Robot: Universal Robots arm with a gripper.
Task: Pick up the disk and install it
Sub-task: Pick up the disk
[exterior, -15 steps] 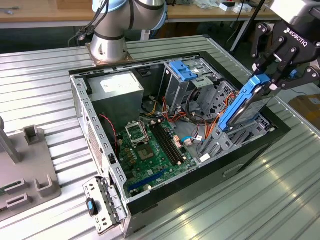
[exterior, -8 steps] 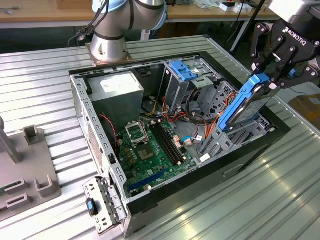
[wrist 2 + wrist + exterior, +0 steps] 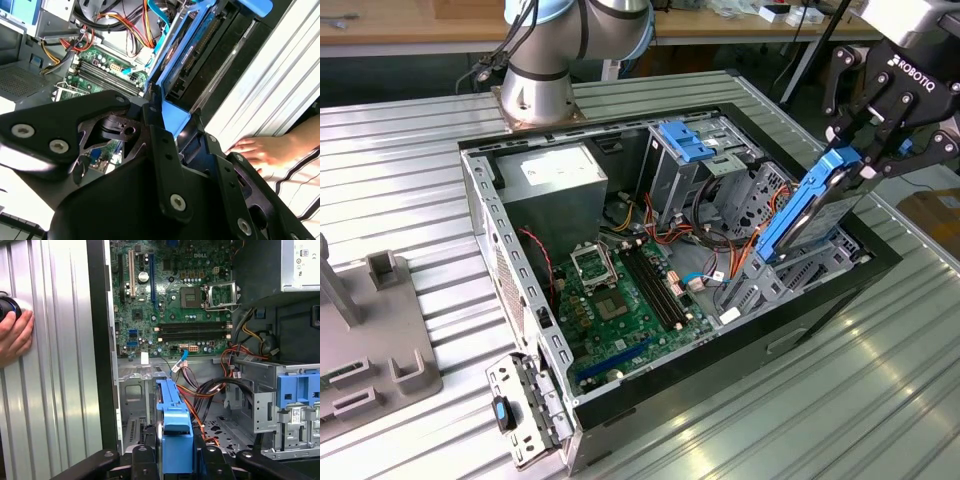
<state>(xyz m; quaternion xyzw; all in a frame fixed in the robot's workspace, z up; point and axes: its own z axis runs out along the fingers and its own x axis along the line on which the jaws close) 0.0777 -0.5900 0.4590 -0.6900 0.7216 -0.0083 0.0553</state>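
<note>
Upper right of the exterior view: the gripper (image 3: 852,158) — black, with angular linkage fingers and white lettering on its body. Upper middle, the arm (image 3: 545,70) — silver-grey rounded joints, pale blue cap, black cables (image 3: 505,50) alongside. In the second wrist view, silver screws (image 3: 177,202) stud the black links.

open computer case (image 3: 772,338) on ribbed metal table (image 3: 880,400); green motherboard (image 3: 620,310), grey power supply (image 3: 555,185) inside

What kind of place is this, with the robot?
Probably a robotics lab or workshop: a robot arm stands on a ribbed metal table, and its end effector holds the disk at an opened computer case.
</note>
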